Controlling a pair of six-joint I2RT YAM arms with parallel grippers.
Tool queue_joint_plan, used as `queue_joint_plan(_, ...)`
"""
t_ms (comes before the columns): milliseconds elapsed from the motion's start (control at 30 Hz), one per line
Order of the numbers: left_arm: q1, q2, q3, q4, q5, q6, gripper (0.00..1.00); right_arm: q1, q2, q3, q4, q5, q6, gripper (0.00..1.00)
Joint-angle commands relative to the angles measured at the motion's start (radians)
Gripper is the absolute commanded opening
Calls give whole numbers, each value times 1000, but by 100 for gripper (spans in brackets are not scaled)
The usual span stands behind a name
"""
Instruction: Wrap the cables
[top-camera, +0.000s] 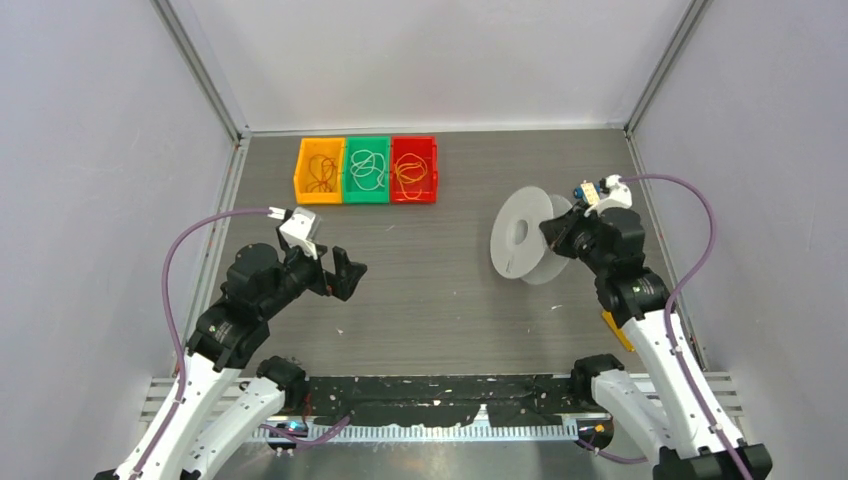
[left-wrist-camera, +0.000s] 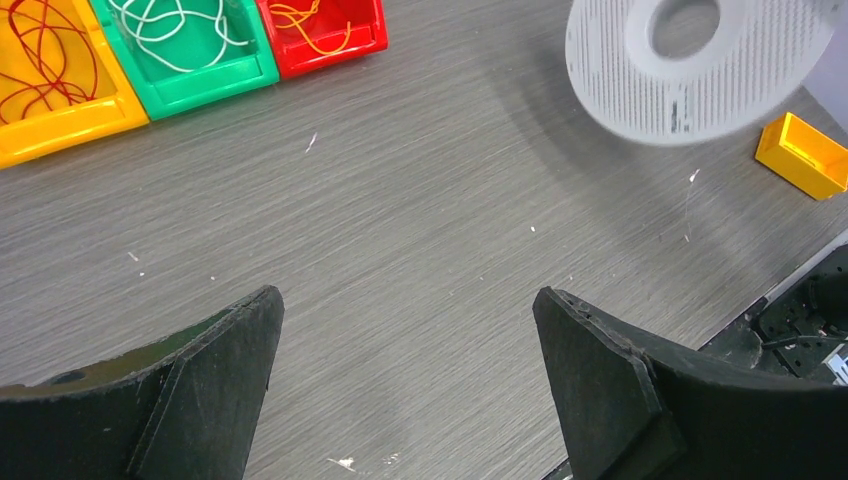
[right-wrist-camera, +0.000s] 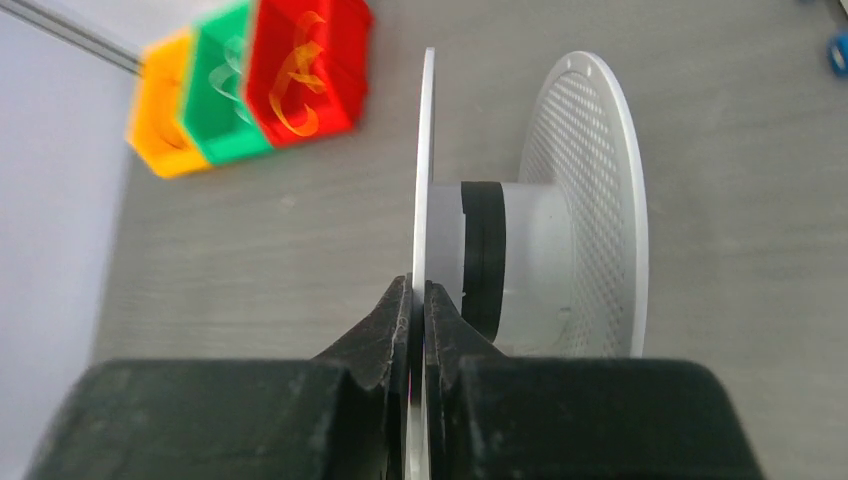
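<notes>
The cables, one thin yellow-orange wire (top-camera: 410, 172), lie loosely curled inside the red bin (top-camera: 413, 198) at the back; the wire (left-wrist-camera: 305, 25) also shows in the left wrist view and, blurred, as the wire (right-wrist-camera: 295, 85) in the right wrist view. A white spool (top-camera: 520, 237) with two round flanges and a black band on its hub is held in the air at the right. My right gripper (right-wrist-camera: 419, 285) is shut on the rim of the spool's near flange (right-wrist-camera: 425, 170). My left gripper (left-wrist-camera: 405, 300) hangs open over bare table, nothing between its fingers.
An orange bin (top-camera: 320, 196) with dark-red wire and a green bin (top-camera: 366, 197) with white wire stand beside the red one. A small yellow bin (top-camera: 617, 330) lies near the right arm. Grey walls close in the table on three sides.
</notes>
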Motion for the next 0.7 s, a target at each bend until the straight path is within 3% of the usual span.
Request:
queue_joint_plan(0,-2,-9,19,33,19,-9,100,164,20,107,-337,425,-17,5)
queue_joint_plan(267,-2,1,19,33,51,4,100,558,231,264,-445,781,125,5)
queue_joint_plan(533,-2,-9,18,31,42,14,100,739,475,452,-457,907,179,6)
queue_joint_plan(667,-2,-7,17,31,43,15,100,778,561,515,-462,921,198,15)
